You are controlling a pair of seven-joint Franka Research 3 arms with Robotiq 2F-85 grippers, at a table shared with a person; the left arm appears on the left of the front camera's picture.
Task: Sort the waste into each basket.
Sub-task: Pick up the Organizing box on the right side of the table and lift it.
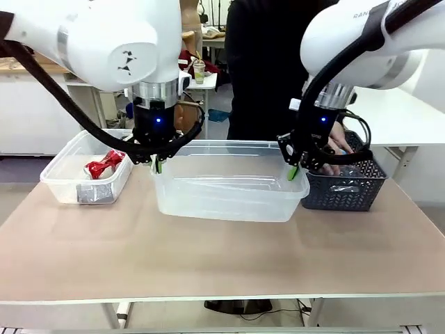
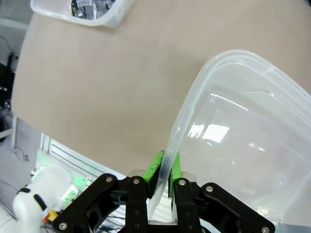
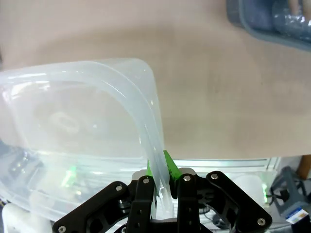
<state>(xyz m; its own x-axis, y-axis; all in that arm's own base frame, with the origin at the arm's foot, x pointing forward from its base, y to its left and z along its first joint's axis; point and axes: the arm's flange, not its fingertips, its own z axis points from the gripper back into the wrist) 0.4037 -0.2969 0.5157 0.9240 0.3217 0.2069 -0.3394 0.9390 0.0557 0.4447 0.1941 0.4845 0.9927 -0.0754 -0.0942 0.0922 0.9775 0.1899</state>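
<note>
– Tan tabletop [image 1: 208,257] up front, bare. Next?
– Big clear tub [image 1: 229,198] mid-table, nothing in it. Left gripper [image 1: 157,164] clamped on its left rim, right gripper [image 1: 294,170] clamped on its right rim. Wrist views show the green pads [image 2: 156,167] pinching the rim from both sides.
– Lifted?
– Can't tell. Both arms drop in from above, wrists pointing straight down, black cables [image 1: 62,97] looping round them.
– Around it?
– Smaller clear tub [image 1: 62,182] just beside on the left, red crumpled wrapper [image 1: 104,165] inside. Dark lattice basket [image 1: 341,195] on the right, behind the right gripper, close against the big tub's corner. Clear bottle [image 1: 348,172] lies in it, person's hand [image 1: 341,146] reaching in.
– Far side?
– Person in black [image 1: 264,69] stands at the far table edge. White tables [image 1: 389,111] and clutter behind.
</note>
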